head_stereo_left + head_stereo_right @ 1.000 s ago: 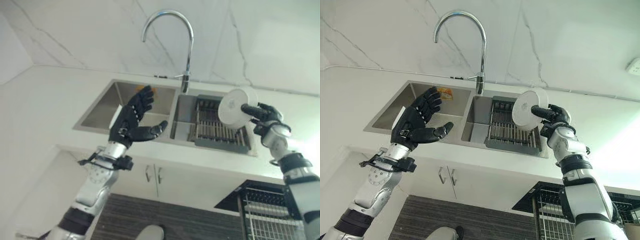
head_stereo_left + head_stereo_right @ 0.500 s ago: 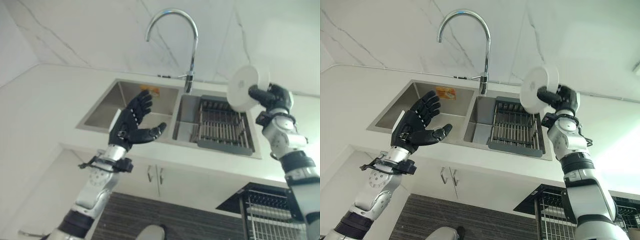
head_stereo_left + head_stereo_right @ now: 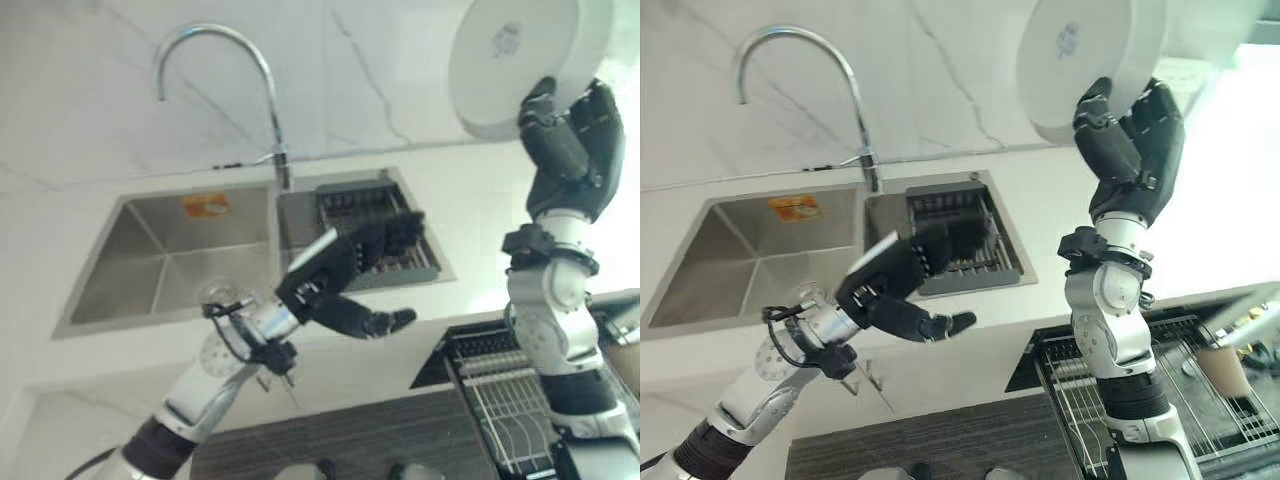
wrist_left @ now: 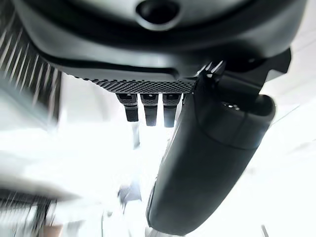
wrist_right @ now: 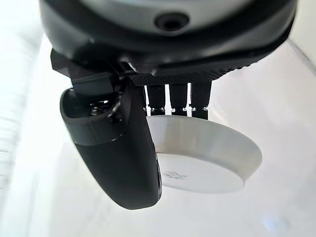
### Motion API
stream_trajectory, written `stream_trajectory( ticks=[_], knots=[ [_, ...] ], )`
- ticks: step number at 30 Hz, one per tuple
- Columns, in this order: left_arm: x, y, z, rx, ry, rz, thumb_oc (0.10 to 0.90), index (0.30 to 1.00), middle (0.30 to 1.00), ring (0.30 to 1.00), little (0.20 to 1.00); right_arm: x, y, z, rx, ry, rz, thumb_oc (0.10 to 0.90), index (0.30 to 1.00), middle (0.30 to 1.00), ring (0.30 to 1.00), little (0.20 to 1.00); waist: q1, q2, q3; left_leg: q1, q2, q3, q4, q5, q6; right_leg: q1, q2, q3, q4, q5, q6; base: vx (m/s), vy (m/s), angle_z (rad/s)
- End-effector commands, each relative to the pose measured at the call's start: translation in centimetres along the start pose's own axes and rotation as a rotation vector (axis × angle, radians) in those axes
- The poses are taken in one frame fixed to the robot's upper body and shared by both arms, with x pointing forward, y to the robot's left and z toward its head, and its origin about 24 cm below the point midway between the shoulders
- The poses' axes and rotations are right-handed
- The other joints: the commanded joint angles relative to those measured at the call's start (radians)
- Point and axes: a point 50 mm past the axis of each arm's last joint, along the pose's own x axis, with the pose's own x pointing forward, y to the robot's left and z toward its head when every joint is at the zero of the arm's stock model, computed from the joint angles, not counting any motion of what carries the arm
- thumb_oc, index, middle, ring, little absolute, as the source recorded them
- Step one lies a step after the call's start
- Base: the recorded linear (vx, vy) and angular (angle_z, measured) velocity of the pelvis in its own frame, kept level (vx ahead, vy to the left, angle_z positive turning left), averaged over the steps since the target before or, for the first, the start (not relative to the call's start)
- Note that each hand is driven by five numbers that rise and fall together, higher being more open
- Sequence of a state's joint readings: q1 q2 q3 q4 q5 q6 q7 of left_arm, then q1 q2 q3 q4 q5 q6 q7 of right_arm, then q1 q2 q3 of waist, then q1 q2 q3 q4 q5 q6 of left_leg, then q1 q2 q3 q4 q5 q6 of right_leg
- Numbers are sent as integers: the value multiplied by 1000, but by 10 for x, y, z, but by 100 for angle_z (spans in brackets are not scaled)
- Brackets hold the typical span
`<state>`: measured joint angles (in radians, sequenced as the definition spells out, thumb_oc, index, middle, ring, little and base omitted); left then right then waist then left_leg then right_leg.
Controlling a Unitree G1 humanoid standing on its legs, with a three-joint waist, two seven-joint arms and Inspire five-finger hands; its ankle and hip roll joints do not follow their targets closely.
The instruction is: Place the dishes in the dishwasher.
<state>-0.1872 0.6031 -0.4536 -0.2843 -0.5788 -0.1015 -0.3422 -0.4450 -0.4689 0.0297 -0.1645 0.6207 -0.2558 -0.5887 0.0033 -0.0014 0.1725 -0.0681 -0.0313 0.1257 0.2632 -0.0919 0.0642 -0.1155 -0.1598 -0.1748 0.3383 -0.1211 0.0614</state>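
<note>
White plate [image 3: 525, 60] pinched at rim by right robot hand [image 3: 568, 150], raised well above bench [image 3: 60, 360]. Left robot hand [image 3: 345, 280] open, empty, over sink's [image 3: 160, 255] front edge.

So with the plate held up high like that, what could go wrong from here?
The right hand pinches the white plate by its rim alone, thumb on one face and fingers on the other, so it could slip or swing loose on the way down. The dishwasher rack sits low beside that arm, so the plate may knock its wires. The open left hand is too far off to catch it.
</note>
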Motion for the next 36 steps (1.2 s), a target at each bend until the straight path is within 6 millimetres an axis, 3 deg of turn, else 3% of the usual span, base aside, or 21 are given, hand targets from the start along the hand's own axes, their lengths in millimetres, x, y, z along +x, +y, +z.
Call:
stream_trajectory(
  ticks=[1, 4, 8, 14, 19, 25, 32, 36],
  knots=[
    [9, 0, 40, 68, -195, -58, 800, 900, 900, 900, 900, 17, 21, 60, 115, -374, 100, 400, 300, 300, 300, 300, 59, -33, -31, 9, 62, -53, 37, -115, -73, 63, -111, -69, -38, 54, 136, -352, -166, -68],
    [14, 11, 46, 94, -185, -110, 800, 900, 900, 900, 900, 17, 20, 68, 195, -465, 101, 400, 300, 300, 300, 300, 77, -28, 18, -31, 100, -22, 37, -94, -74, 49, -199, -118, -38, 135, 152, -440, -305, -64],
    [22, 18, 51, 136, -140, -178, 800, 900, 900, 900, 900, 12, 27, 81, 238, -552, 145, 400, 300, 300, 300, 300, 97, -35, 28, -98, 148, 15, 37, -81, -88, 13, -240, -145, -38, 130, 177, -312, -396, -56],
    [26, 16, 42, 99, -95, -169, 800, 900, 900, 900, 900, 12, 33, 86, 231, -529, 157, 400, 300, 300, 300, 300, 78, -17, 9, -116, 214, 20, 37, -57, -140, -24, -186, -115, -38, 69, 172, -116, -283, -55],
    [22, 8, 0, 26, 24, -58, 800, 900, 900, 900, 900, 9, 34, 75, 200, -464, 141, 400, 300, 300, 300, 300, 35, 16, 14, -117, 255, 34, 37, -27, -173, -34, -149, -97, -38, 47, 133, -86, -74, -25],
    [-2, 8, -25, 33, 143, 15, 800, 900, 900, 900, 900, 6, 18, 63, 128, -370, 138, 400, 300, 300, 300, 300, -5, 35, 20, -109, 301, 74, 37, 2, -194, -44, -124, -98, -38, 47, 108, -39, 9, -5],
    [-37, 20, -69, -51, 278, 284, 800, 900, 900, 900, 900, -5, -11, 42, -133, -236, 103, 400, 300, 300, 300, 300, -39, 38, 26, -94, 342, 113, 37, 19, -212, -45, -109, -93, -38, 45, 95, -15, 32, -13],
    [-81, 23, -104, -48, 438, 446, 800, 900, 900, 900, 900, -13, -31, 38, -308, -224, 58, 400, 300, 300, 300, 300, -45, 38, 26, -97, 347, 117, 37, 23, -215, -52, -109, -77, -38, 46, 98, -20, 41, -9]
  ],
)
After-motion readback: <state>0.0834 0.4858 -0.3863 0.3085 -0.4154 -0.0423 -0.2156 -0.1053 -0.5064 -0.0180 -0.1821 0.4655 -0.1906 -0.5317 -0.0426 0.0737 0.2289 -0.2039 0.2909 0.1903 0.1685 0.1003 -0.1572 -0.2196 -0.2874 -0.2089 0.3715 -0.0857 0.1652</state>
